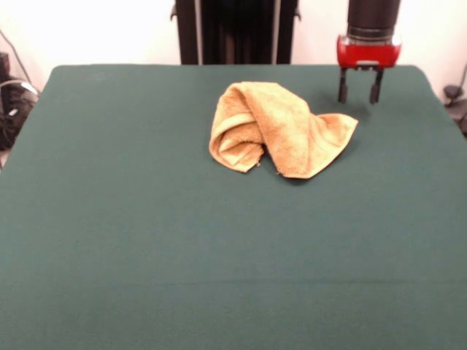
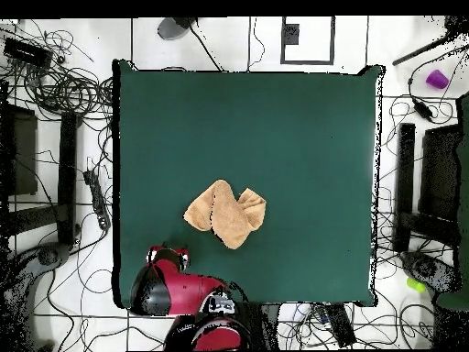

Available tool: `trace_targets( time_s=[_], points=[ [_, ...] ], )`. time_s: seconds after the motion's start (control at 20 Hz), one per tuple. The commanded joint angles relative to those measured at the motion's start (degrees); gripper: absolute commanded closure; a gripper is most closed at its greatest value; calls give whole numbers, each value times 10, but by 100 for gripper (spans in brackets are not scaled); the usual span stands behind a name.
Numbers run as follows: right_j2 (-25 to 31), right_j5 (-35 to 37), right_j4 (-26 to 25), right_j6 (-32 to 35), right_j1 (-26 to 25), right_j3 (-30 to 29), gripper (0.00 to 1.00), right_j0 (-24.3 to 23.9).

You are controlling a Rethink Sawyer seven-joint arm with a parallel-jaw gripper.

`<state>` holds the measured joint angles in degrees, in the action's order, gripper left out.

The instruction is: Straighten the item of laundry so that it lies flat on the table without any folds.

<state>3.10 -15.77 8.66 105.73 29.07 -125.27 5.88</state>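
Towel [image 1: 279, 130] sits bunched mid-bench [image 1: 146, 240], gripper [image 1: 358, 93] hanging empty beside it with jaws apart. Pinch the thick roll and it'll probably drag the whole wad instead of unfolding

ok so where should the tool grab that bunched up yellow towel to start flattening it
Probably the pointed corner of the towel, the part nearest the tool. It curls up off the table, clear of the rolled bulk, so come straight down and pull outward.

Bright even light, blown-out white backdrop, soft shadow under the towel [image 1: 277, 127], slight blur.
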Motion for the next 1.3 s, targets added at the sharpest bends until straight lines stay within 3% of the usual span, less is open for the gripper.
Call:
trace_targets(
  time_s=[0.05,0.3,0.75,1.3],
  points=[
    [34,41,49,110,-44,82,0,-2],
    [35,22,32,114,-50,73,0,-8],
    [25,-71,18,169,-43,-17,0,41],
    [13,-174,60,204,-121,-5,0,108]
  ],
)
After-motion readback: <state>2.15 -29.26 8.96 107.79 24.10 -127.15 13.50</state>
